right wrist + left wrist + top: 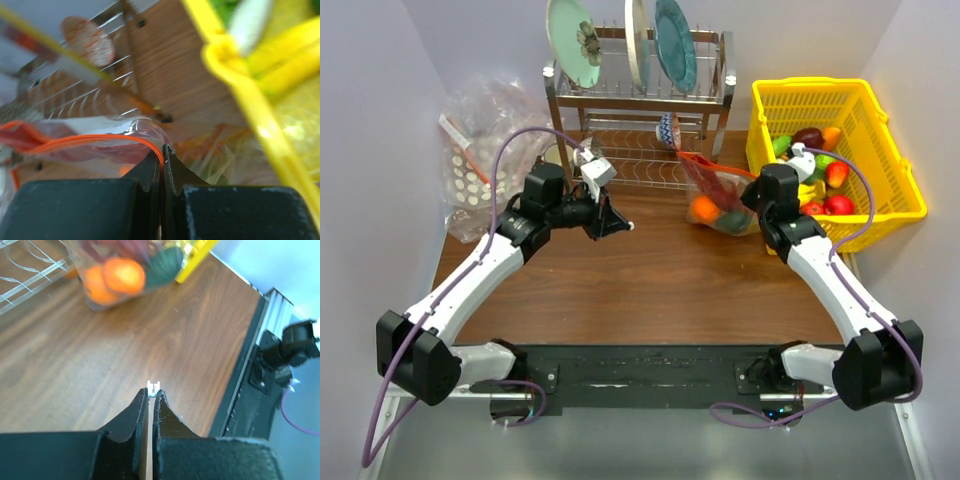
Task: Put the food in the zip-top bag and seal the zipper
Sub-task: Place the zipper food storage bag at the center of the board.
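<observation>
Right wrist: right hand (162,150) pinches the bag (115,131) at its top edge.
Left wrist: left hand (151,394) closed on a small white piece; orange (124,275) inside the bag.
Top: basket (810,87) beside the bag.

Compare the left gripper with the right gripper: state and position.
The left gripper is shut and appears to hold a small white piece; the right gripper is shut with its fingers pinching the top edge of the zip-top bag. The left gripper sits over bare table, apart from the bag; the right gripper is at the bag, next to the yellow basket. Both are shut.
</observation>
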`<action>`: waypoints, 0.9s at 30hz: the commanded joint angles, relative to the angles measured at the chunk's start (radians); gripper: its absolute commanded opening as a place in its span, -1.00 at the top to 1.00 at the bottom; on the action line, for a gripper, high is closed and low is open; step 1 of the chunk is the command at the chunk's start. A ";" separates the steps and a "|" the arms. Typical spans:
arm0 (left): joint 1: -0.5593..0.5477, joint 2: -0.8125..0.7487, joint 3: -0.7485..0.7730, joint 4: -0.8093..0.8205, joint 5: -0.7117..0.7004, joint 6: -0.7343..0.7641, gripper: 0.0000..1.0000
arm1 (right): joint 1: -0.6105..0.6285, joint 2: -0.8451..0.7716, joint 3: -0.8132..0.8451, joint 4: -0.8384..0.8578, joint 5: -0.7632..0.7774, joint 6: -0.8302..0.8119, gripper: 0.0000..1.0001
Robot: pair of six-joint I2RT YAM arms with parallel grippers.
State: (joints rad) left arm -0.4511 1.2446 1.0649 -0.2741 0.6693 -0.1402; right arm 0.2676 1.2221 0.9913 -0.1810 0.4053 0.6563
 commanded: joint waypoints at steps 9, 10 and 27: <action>0.092 0.099 0.173 0.030 0.018 0.034 1.00 | 0.007 -0.073 0.128 0.025 -0.445 -0.175 1.00; 0.103 0.105 0.175 0.032 0.027 0.031 1.00 | 0.007 -0.079 0.135 0.017 -0.462 -0.175 1.00; 0.163 0.105 0.107 0.030 0.029 0.044 0.96 | 0.111 -0.102 0.172 -0.038 -0.786 -0.153 1.00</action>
State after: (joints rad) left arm -0.3138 1.3922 1.1885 -0.2672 0.6872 -0.1120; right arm 0.3431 1.1557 1.1179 -0.2615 -0.2741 0.4870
